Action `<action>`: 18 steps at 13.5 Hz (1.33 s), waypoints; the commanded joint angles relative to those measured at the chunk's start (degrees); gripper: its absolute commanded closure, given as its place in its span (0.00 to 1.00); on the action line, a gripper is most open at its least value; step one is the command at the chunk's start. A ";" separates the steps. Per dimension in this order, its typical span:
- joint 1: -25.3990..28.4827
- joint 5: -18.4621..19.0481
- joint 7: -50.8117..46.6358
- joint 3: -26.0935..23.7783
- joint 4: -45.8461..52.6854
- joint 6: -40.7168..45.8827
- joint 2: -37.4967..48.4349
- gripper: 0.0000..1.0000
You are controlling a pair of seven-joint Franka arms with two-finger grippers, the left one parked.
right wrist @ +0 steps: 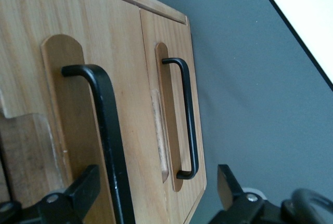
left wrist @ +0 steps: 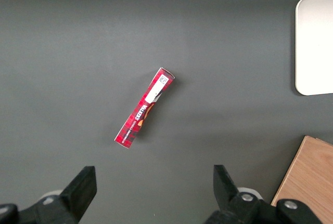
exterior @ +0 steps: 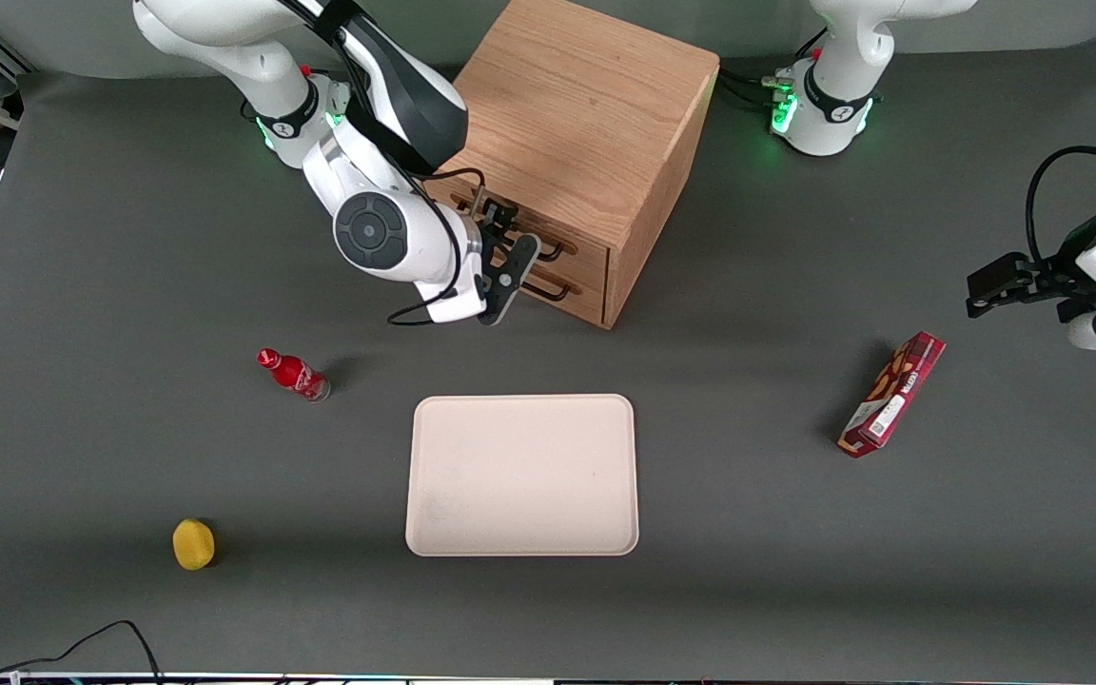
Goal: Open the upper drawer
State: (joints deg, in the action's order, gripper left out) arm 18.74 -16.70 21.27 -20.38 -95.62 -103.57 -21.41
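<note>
- The cabinet stands on the dark table, farther from the front camera than the tray; its two drawer fronts face the working arm's end of the table and slightly toward the camera.
- The upper drawer is the top one of the two; its front sits flush with the cabinet face, so it is closed; its black bar handle runs along a rounded recess in the wood.
- The lower drawer is just below it, also closed, with the same kind of black handle.
- The gripper is right in front of the drawer fronts, at the height of the two handles; in the wrist view its two fingers are spread wide apart with nothing held; the upper handle bar passes just beside one fingertip, but whether it touches I cannot tell.
- The tray is pale and nothing lies on it.
- A small red bottle lies on the table toward the working arm's end, beside the tray; a yellow round thing sits nearer the camera than the bottle.
- A red box lies toward the parked arm's end, well apart from the tray.
</note>
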 commanded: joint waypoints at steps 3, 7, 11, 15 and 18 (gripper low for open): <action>0.07 0.61 -0.09 -0.10 -2.82 -3.48 1.11 0.00; -0.02 0.79 0.35 -0.10 -3.60 -4.62 0.49 0.00; -0.20 0.96 0.70 -0.10 -5.02 -6.47 0.49 0.00; -0.72 0.97 1.58 -0.10 -4.49 -6.47 0.49 0.00; -0.81 1.05 1.58 -0.01 -3.79 -6.47 0.49 0.00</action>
State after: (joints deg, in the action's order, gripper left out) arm 18.61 -16.70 21.63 -20.42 -99.78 -109.16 -21.43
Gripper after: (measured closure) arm 0.000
